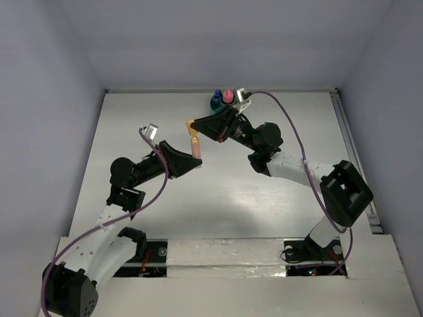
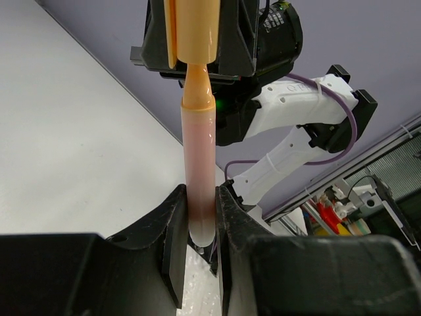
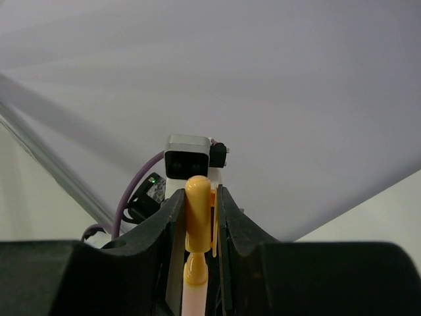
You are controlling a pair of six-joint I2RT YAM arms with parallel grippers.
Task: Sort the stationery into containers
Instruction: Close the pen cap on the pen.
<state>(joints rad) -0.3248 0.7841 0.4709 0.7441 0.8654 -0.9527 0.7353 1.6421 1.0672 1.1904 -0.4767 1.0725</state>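
Note:
An orange-capped pen (image 1: pixel 195 142) with a pale pink barrel is held in the air between both grippers above the table's middle. My left gripper (image 1: pixel 196 159) is shut on the barrel's end (image 2: pixel 199 217). My right gripper (image 1: pixel 192 125) is shut on the orange cap (image 3: pixel 197 210), which also shows in the left wrist view (image 2: pixel 194 29). The cap looks slightly separated from the pen's orange collar (image 2: pixel 197 89). The teal cup (image 1: pixel 216 104) stands at the back of the table, holding a pink-capped bottle (image 1: pixel 228 96) and a blue-capped item (image 1: pixel 217 94).
The white table (image 1: pixel 264 191) has grey walls on three sides and a rail along its right edge (image 1: pixel 353 152). A taped strip (image 1: pixel 225 252) runs along the near edge by the arm bases.

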